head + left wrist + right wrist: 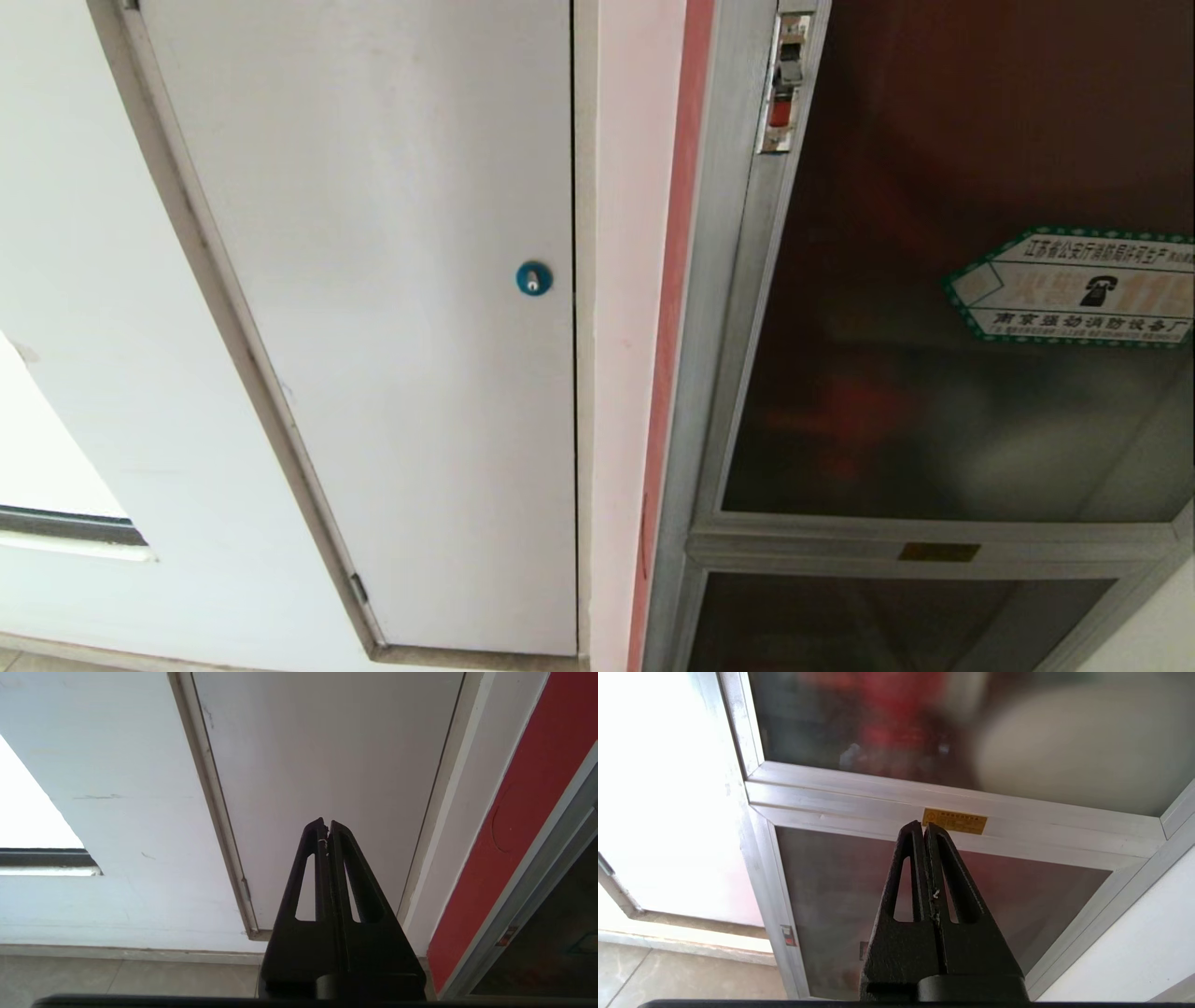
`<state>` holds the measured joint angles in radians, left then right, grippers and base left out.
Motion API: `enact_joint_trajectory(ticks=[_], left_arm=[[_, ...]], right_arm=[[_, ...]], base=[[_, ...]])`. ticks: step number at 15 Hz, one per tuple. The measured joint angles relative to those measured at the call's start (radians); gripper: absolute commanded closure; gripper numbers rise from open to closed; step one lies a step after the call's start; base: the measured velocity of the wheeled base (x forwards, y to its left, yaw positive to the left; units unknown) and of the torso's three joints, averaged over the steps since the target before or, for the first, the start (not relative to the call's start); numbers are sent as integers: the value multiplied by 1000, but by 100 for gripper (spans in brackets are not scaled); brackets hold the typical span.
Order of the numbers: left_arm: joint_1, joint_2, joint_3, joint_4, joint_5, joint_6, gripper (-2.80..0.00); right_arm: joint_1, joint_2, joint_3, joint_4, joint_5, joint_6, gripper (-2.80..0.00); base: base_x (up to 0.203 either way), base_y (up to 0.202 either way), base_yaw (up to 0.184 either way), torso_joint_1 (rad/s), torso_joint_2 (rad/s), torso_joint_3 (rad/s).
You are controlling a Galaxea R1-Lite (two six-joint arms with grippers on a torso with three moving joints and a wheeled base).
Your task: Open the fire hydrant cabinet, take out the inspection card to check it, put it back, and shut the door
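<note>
Wall (84,280) fills the far left of the head view, with a white door (392,327) set in it and a blue round lock (533,278) near that door's right edge; a pinkish strip of wall with a red band (670,308) comes next; then the cabinet (719,392) takes up the right side, its aluminium frame standing flush. The door (934,373) of tinted glass looks shut, its latch (786,89) with the red mark high on the left frame member, and a green-edged sticker (1074,285) lies on the glass to the right; below a crossbar with a small orange label (938,552) sits a smaller glass panel (887,625). Neither arm shows in the head view; the left pincer (327,823) is clenched on nothing and faces the white door, apparently parked; the right pincer (923,826) is likewise clenched and empty, pointing at the crossbar near the orange label. The card cannot be seen; only blurred red shapes show behind the glass, so it is presumably inside. By my reading nothing is done yet: opening, taking out, checking, returning and closing all remain.
</note>
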<state>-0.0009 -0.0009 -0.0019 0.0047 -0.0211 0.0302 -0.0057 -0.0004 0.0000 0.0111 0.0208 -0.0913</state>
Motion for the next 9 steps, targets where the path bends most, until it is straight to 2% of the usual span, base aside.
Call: enact_joint_trajectory(ticks=[5,9], left_arm=[[0,0,0,-6,0,-1,0],[0,0,1,-7,0,4,0]], right_arm=[[0,0,0,0,0,0,0],[0,0,0,0,0,0,0]], base=[[184,0,0,9,1,0],[23,0,0,3,2,0]])
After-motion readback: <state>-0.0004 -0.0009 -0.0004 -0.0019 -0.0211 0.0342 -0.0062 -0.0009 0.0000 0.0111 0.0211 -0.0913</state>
